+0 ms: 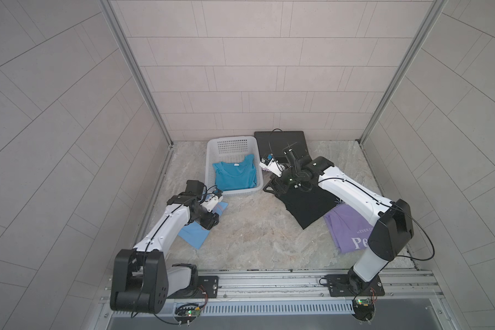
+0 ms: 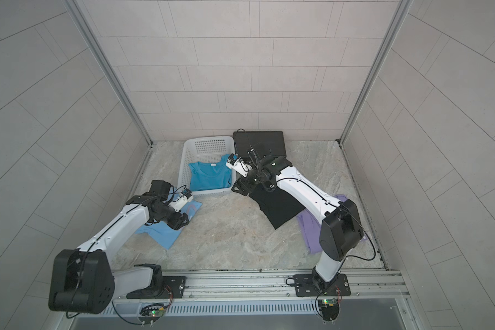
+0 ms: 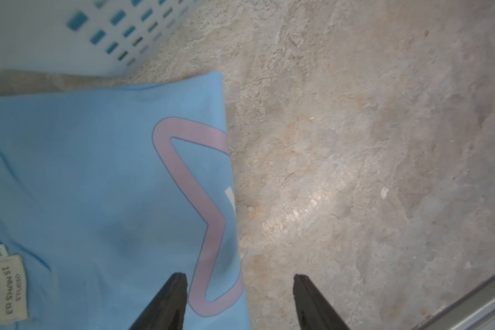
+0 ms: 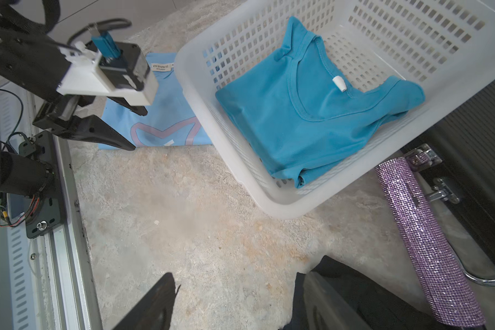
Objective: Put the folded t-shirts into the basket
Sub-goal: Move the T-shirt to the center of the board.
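the left gripper hangs low just outside the near left corner of the basket. its jaws are spread and grip nothing. in the left wrist view one finger is over the light blue t-shirt and the other over the bare stone floor, so the pincer straddles the shirt's folded edge; i cannot tell whether either finger touches down. that shirt lies flat on the floor outside the basket, just beside the same corner, with its pink graphic and neck label facing up. the teal t-shirt lies folded inside the basket and fills the near half, neckline up, one shoulder bunched against the wall on the briefcase side. the far half of the basket shows bare perforated bottom. the right gripper sits just outside the basket's near right corner, released, with only floor showing between its jaws and one finger at the edge of the black t-shirt. the black shirt lies on the floor to the right of the basket, partly under the right arm. farther from the basket on that side, touching the black shirt, is the lavender t-shirt, its white lettering half hidden by the arm. the black briefcase lies flat just beside the basket's far right corner, and its sparkly lilac handle shows in the right wrist view.
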You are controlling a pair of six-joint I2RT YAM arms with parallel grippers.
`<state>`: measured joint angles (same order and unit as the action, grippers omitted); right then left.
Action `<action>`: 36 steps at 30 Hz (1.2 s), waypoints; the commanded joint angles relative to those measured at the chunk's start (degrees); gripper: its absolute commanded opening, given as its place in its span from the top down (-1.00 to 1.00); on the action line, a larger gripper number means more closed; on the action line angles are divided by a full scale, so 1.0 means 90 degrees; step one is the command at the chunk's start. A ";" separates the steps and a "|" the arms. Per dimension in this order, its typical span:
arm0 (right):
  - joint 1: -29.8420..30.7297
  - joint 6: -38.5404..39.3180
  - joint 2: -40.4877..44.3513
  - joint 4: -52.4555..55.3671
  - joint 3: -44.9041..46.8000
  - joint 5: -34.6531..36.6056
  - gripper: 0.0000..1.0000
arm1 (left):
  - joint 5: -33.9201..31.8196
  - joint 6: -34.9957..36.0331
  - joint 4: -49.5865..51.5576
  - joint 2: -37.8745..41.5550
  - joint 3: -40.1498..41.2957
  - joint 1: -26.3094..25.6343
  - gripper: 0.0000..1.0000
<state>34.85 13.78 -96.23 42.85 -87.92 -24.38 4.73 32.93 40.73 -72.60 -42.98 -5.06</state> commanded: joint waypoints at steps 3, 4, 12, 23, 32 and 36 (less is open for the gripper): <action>-0.0033 0.0114 0.0137 -0.0062 0.0026 0.0079 -0.49 | -0.0676 -0.0172 -0.0773 -0.0642 -0.0149 -0.0462 -0.10; -0.0042 0.0119 0.0138 -0.0064 0.0034 0.0089 -0.49 | -0.0783 -0.0176 -0.0819 -0.0770 -0.0188 -0.0548 -0.09; -0.0161 0.0109 0.0210 -0.0155 0.0199 0.0022 -0.49 | -0.1147 -0.0299 -0.1193 -0.1471 -0.0294 -0.0808 0.04; -0.0161 0.0122 0.0159 -0.0162 0.0233 -0.0112 -0.48 | -0.1241 -0.0086 -0.1087 -0.1637 -0.0049 -0.0966 0.65; -0.0197 0.0216 0.0154 -0.0137 0.0228 -0.0003 -0.48 | -0.1049 0.0493 -0.0515 -0.0636 0.0736 -0.1099 0.84; -0.0410 0.0071 0.0123 -0.0094 0.0185 -0.0118 -0.48 | -0.0592 0.1044 -0.0116 0.0147 0.0898 -0.1351 0.84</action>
<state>32.62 14.79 -96.20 41.98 -86.04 -24.93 -5.48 37.76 33.71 -74.17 -35.75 -15.59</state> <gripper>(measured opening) 0.741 0.085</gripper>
